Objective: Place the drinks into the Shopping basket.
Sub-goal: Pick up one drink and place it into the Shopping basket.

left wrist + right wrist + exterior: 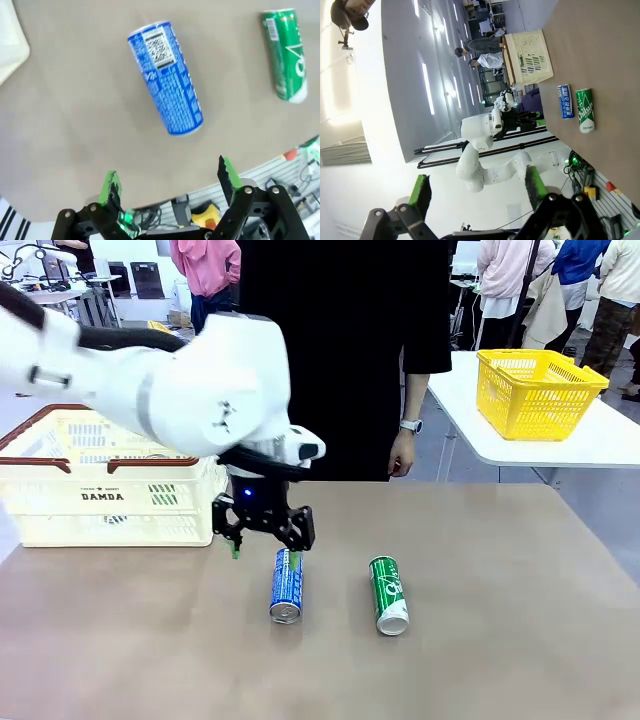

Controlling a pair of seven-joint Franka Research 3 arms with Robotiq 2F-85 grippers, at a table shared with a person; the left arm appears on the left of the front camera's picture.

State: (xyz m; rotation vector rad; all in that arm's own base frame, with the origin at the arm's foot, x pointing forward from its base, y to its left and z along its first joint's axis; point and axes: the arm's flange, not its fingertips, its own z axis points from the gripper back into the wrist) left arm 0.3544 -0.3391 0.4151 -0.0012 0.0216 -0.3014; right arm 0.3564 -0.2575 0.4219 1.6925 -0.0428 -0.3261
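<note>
Basket: we count one on the table with the cans, cream basket (100,495), left of frame.
Left gripper (266,550): jaws wide, empty, centre, over the blue can's far end.
Cans: we count two, both lying on the table (500,650) outside the basket; blue can (287,585) centre, green can (388,594) to its right.
Right gripper (477,192): jaws spread, empty.

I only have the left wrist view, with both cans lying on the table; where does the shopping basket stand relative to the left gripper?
Observer: The Shopping basket stands on the table, just to the robot's left of the left gripper.
Operator: Thank you. Is anyone close by?
Observer: A person stands at the far side, one hand hanging by the table's edge.
Operator: And the right gripper?
Observer: The right gripper is open and holds nothing.
</note>
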